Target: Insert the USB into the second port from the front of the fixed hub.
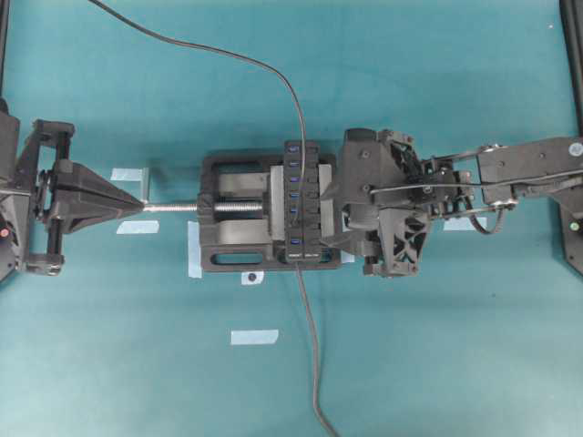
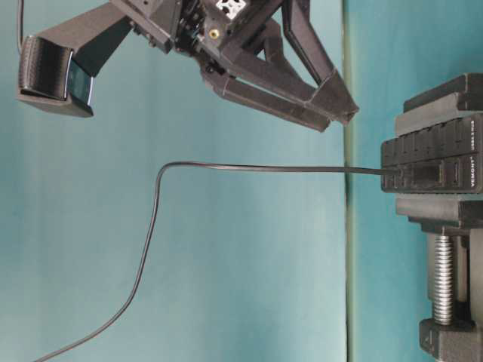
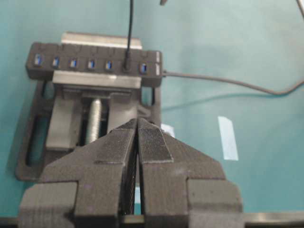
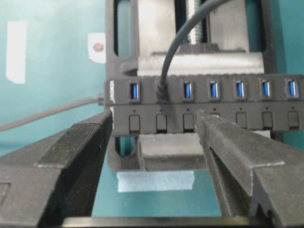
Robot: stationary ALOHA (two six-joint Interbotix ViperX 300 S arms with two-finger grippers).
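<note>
— When we look at our right gripper (image 4: 154,137), the fingers stand wide apart and hold nothing; they hover just beside the fixed hub (image 4: 204,102), over its row of buttons.

— And our left gripper (image 3: 137,142)?

— Its fingers are pressed together, empty, and it stays well apart from the hub, near the end of the silver screw (image 1: 173,208) of the vise (image 1: 228,255).

— Where is the USB (image 4: 162,92) now?

— It sits in the second port from the end where the thicker grey cable (image 4: 47,114) leaves the hub, and its thin black cable (image 2: 226,167) rises free from it.

— So the insertion looks done?

— We judge yes, if that end is the front. How deep the plug sits we cannot tell. What is left, we think, is only to draw the right arm away without catching the cable.
</note>
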